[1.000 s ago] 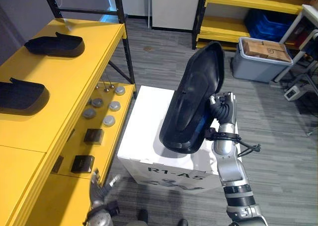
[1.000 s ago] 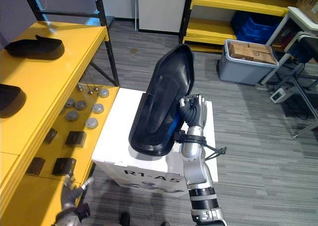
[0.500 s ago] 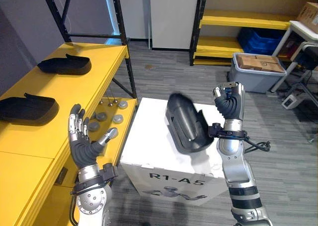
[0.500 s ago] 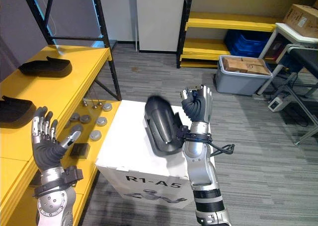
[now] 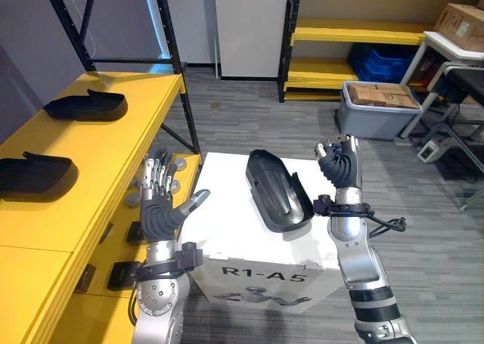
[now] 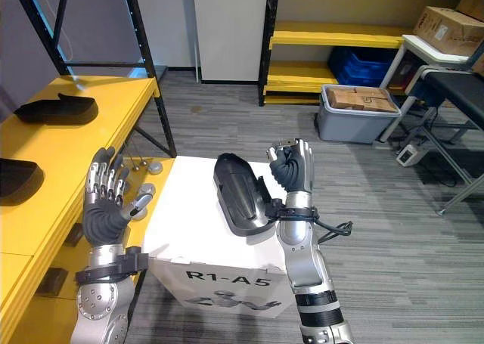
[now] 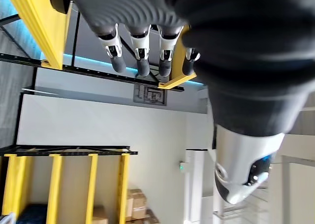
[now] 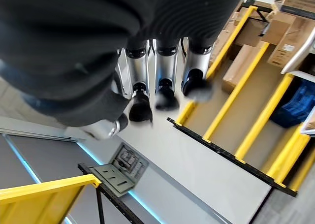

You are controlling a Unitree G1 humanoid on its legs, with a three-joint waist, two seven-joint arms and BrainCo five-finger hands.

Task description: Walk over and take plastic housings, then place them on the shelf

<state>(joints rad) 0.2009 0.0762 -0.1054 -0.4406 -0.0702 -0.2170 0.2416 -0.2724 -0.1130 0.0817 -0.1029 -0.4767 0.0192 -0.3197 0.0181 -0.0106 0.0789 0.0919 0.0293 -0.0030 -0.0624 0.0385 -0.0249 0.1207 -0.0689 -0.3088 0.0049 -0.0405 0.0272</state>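
Right hand [image 5: 338,165]: raised above the right edge of the white box [image 5: 227,224], fingers clenched, holding nothing.
Left hand [image 5: 160,208]: raised at the left edge of the box, fingers straight and spread, empty.
Housing [image 5: 276,191]: black plastic shell, lies on the top of the box, right half, apart from both hands; its near end is just beside the right wrist.
Long axis: runs from the far side of the box to the near side, slanting to the robot's right at the near end. The rounded far end points away from the robot.
Yellow shelf [image 5: 113,144]: along the robot's left, beside the box.
Far shelf housing [image 5: 85,106]: on the top level, lying flat.
Near shelf housing [image 5: 34,175]: same level, closer in, well apart from the far one.
In the way: the left hand stands between the box and the shelf; a black shelf post [image 5: 177,79] rises at the far corner.
Lower shelf level: small round grey parts [image 6: 155,167] and dark blocks [image 5: 123,274].
Beyond the box: grey bin [image 5: 378,111] on the floor, with a yellow rack [image 5: 355,32] behind it.
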